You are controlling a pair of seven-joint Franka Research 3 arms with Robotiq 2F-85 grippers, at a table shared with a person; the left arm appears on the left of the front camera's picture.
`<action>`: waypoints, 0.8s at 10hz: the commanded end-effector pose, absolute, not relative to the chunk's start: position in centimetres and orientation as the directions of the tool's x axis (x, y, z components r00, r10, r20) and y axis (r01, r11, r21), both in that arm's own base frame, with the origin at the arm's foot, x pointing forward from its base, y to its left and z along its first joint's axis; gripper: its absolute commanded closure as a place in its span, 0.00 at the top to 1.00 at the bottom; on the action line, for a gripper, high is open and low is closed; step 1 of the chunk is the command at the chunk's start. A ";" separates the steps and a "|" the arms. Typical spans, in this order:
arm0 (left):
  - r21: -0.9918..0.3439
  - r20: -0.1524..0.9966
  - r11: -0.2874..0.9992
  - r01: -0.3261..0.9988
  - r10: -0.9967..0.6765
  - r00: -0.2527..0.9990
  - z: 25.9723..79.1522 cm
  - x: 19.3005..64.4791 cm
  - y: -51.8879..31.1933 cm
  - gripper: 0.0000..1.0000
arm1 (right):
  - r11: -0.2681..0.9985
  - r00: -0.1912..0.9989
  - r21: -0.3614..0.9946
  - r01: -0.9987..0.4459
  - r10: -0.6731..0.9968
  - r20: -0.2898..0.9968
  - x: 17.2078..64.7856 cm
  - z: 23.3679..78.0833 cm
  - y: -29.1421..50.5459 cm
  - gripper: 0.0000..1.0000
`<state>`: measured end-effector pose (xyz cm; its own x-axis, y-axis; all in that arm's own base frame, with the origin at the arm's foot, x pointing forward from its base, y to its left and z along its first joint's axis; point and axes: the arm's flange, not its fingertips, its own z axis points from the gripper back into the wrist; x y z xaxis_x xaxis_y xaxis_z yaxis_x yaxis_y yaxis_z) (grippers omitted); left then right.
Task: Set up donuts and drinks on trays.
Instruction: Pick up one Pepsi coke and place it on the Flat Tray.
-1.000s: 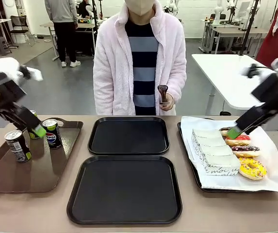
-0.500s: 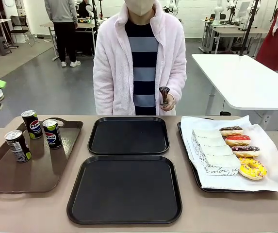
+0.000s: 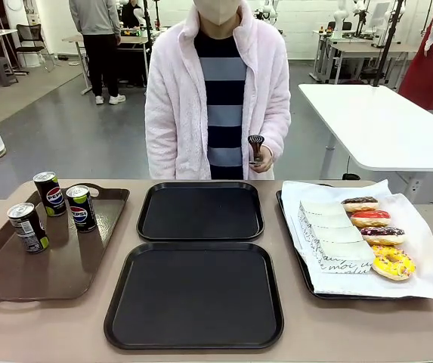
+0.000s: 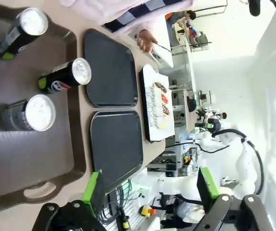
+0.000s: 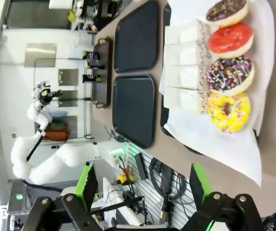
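Pulling back empty-handed: both arms have lifted off the table and nothing has moved.

All 4 donuts [image 3: 383, 235] lie in a row toward the right edge of the paper-lined tray [image 3: 428, 281], just beside the white boxes [image 3: 335, 234]. The 3 cans [image 3: 81, 207] stand by the far edge of the brown handled tray [image 3: 20, 280], exactly where they were a second ago when the arms reached over them. Down the table's middle, the far black tray [image 3: 200, 211] and the near black tray [image 3: 193, 295] hold nothing. The left gripper [image 4: 148, 179] is drawn back from the cans, jaws wide with nothing between them. The right gripper [image 5: 142, 169] hangs equally wide, drawn back from the donuts. From where I stand, setting up hasn't started; every pick is yet to come.
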<state>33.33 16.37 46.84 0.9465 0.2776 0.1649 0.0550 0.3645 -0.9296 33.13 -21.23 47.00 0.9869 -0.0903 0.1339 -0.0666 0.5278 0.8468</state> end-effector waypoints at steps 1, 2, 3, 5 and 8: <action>-0.933 0.145 0.357 0.041 0.269 0.952 46.4 34.2 18.3 1.00 | 0.501 0.988 0.857 -0.119 -0.027 0.153 33.3 45.8 -23.2 1.00; -0.931 0.128 0.365 0.022 0.269 0.955 45.9 34.2 19.0 1.00 | 0.433 0.982 0.892 -0.129 -0.069 0.175 33.1 45.1 -24.2 1.00; -0.927 0.116 0.376 0.007 0.269 0.956 45.3 34.1 19.7 1.00 | 0.375 0.976 0.916 -0.143 -0.099 0.193 32.9 44.6 -24.8 1.00; -0.921 0.100 0.389 -0.017 0.279 0.955 44.7 34.1 20.2 1.00 | 0.360 0.977 0.922 -0.142 -0.100 0.190 32.9 44.1 -25.0 1.00; -0.931 0.083 0.363 -0.033 0.299 0.951 44.6 34.2 19.9 1.00 | 0.384 0.978 0.915 -0.122 -0.110 0.177 32.2 43.8 -24.4 1.00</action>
<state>34.35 19.93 44.51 0.9515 0.2964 0.0819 -0.0365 0.3732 -0.9270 32.34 -24.42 43.95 0.9776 -0.1082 0.1805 -0.1281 0.3743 0.9184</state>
